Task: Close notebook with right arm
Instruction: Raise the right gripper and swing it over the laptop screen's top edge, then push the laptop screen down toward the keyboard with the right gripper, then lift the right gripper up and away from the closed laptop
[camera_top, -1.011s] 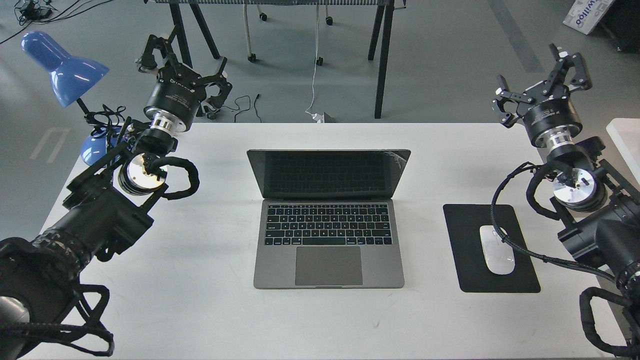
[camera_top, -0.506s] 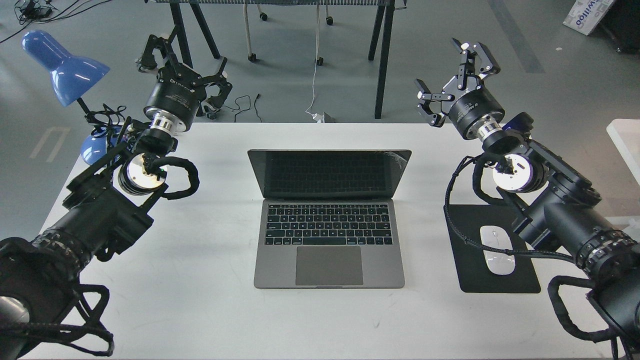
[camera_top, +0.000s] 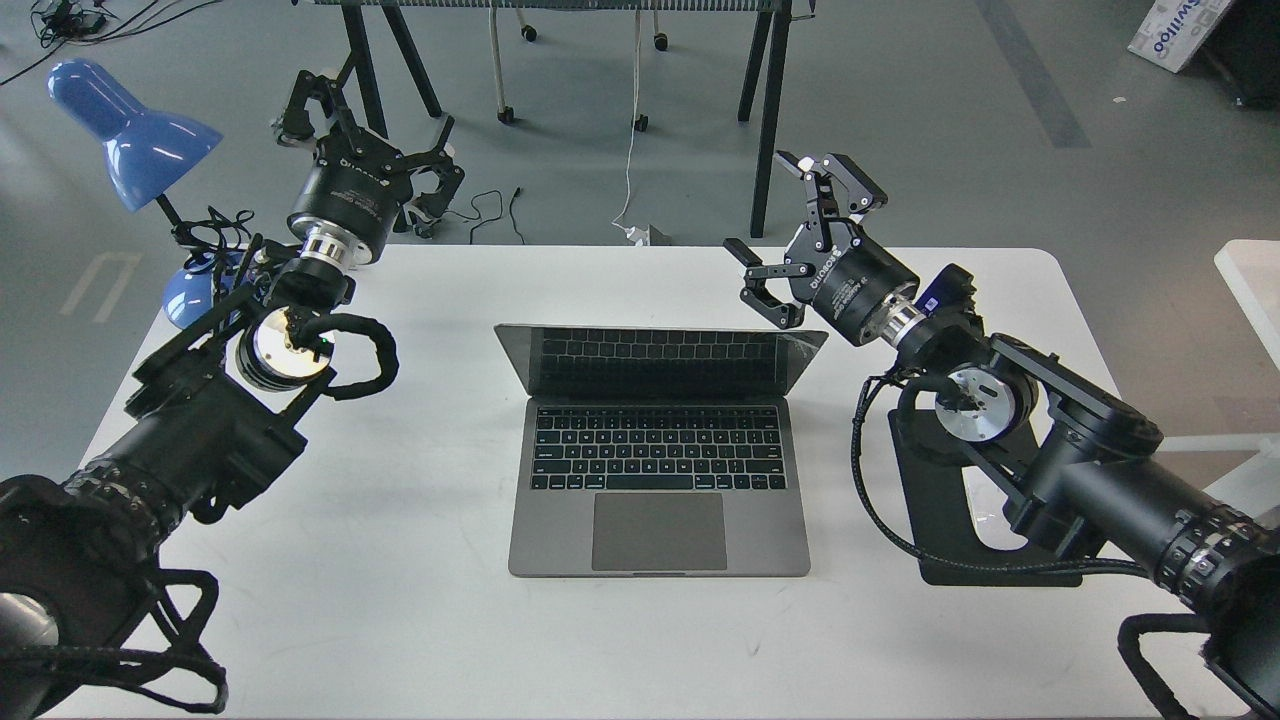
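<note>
Centrally on the table (camera_top: 420, 620) sits the notebook (camera_top: 657, 470), lid up. Right arm's gripper (camera_top: 795, 240), fingers spread and empty, hangs by the lid's upper-right corner, apparently placed to push it down.

One notebook (camera_top: 658, 455); one lamp (camera_top: 135, 140); two pincers (camera_top: 362, 135) (camera_top: 795, 235).

A robotics lab: white worktable (camera_top: 420, 600), grey concrete floor (camera_top: 950, 120) with loose cables (camera_top: 490, 215) and trestle legs (camera_top: 765, 120)
</note>
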